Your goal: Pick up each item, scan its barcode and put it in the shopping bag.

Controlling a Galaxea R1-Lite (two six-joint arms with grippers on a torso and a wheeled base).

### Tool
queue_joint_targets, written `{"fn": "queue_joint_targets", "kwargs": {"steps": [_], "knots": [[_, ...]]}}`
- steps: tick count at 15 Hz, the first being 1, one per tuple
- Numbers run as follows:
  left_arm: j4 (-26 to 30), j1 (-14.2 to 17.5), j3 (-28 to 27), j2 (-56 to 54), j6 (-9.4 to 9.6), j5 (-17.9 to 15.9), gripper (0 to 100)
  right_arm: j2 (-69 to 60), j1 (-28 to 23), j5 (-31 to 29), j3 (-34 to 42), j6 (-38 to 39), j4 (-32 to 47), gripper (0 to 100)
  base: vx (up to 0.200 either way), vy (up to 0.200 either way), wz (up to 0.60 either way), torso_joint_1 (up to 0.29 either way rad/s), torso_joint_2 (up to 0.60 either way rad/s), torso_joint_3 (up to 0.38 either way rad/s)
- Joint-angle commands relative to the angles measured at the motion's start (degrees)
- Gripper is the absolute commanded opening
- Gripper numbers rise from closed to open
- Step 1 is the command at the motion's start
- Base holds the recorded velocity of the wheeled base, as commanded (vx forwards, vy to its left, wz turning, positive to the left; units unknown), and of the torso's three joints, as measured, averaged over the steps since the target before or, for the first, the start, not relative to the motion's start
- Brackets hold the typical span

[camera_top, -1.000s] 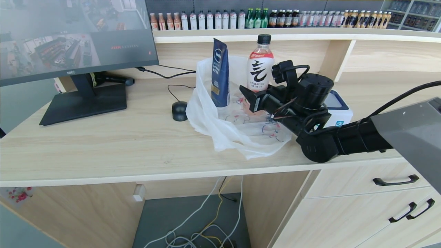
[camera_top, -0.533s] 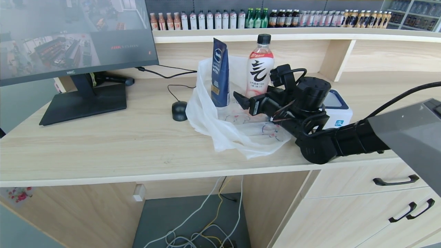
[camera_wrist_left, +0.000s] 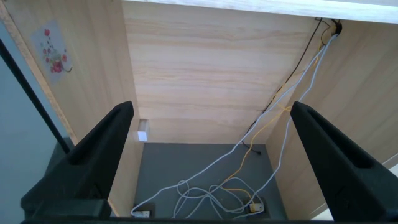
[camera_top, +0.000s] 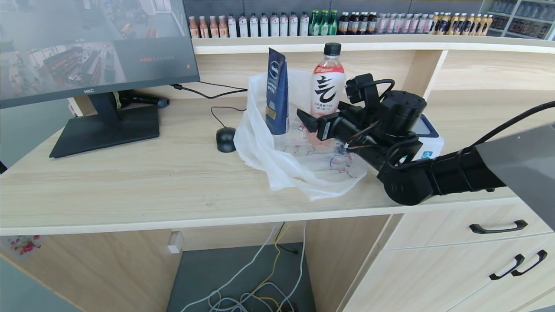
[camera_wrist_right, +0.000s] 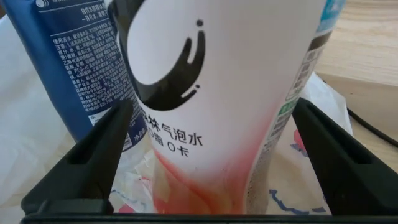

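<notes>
- Plainly, the bottle (camera_top: 327,86) stands upright in the bag (camera_top: 260,147) on the counter (camera_top: 130,182), just beside a blue tube (camera_top: 277,95).
- It has a black cap, a red band below the neck, a white label with a black brush mark, and a pink base.
- Right gripper (camera_top: 314,125) is spread wide, one finger on each side of the bottle's lower part, not clamping it.
- Left gripper (camera_wrist_left: 211,124) hangs released below the counter, facing cables (camera_wrist_left: 217,186).

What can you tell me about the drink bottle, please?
The bottle looks plastic, with a black cap and a white label bearing black brushwork, red at the top and pink toward the base. It stands upright in the white bag, beside the blue tube. The right tool sits open, straddling its lower part.
</notes>
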Motion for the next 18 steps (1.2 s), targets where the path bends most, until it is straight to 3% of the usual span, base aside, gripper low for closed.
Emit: {"fn": "queue_joint_targets", "kwargs": {"steps": [1, 8, 11, 14, 15, 18], "knots": [[0.0, 0.0, 0.0, 0.0, -0.01, 0.0, 100, -4.0, 0.9, -0.8, 1.6, -0.1, 0.0, 100, 0.0, 0.0, 0.0, 0.0, 0.0, 0.0], [0.0, 0.0, 0.0, 0.0, -0.01, 0.0, 100, -16.8, 1.1, -1.8, 14.1, 0.0, -0.2, 100, 0.0, 0.0, 0.0, 0.0, 0.0, 0.0], [0.0, 0.0, 0.0, 0.0, -0.01, 0.0, 100, -25.7, 1.1, -1.8, 23.7, 0.1, -0.2, 100, 0.0, 0.0, 0.0, 0.0, 0.0, 0.0], [0.0, 0.0, 0.0, 0.0, -0.01, 0.0, 100, -41.0, 1.1, -2.0, 44.0, 1.3, -1.5, 100, 0.0, 0.0, 0.0, 0.0, 0.0, 0.0], [0.0, 0.0, 0.0, 0.0, -0.01, 0.0, 100, -43.3, 1.1, -2.2, 46.7, 1.4, -1.7, 100, 0.0, 0.0, 0.0, 0.0, 0.0, 0.0], [0.0, 0.0, 0.0, 0.0, -0.01, 0.0, 100, -63.3, 0.3, -3.7, 69.9, 4.1, -1.8, 100, 0.0, 0.0, 0.0, 0.0, 0.0, 0.0]]}}
